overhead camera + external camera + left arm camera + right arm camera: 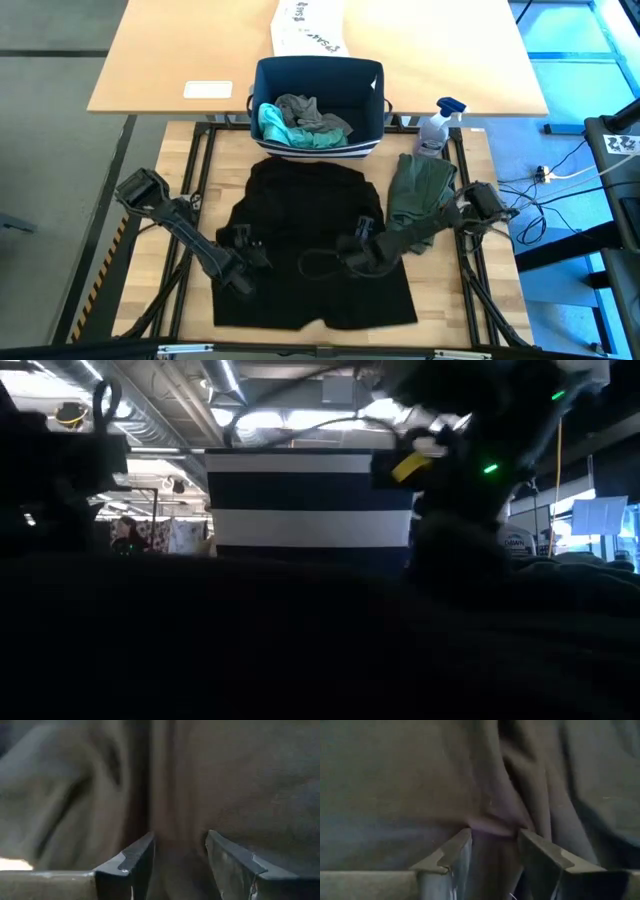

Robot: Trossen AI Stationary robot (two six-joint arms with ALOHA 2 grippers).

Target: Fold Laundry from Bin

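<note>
Wooden table [200, 150] under black T-shirt [310, 200] — left gripper [243, 262] and right gripper [357, 252] each pinch its cloth.

Spray bottle [437, 124], white box [306, 28], label [208, 89].

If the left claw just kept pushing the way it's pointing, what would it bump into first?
Most likely the large black cloth T-shirt: it fills the view just ahead of the left gripper, fabric between its fingers. Depth is unclear.
</note>
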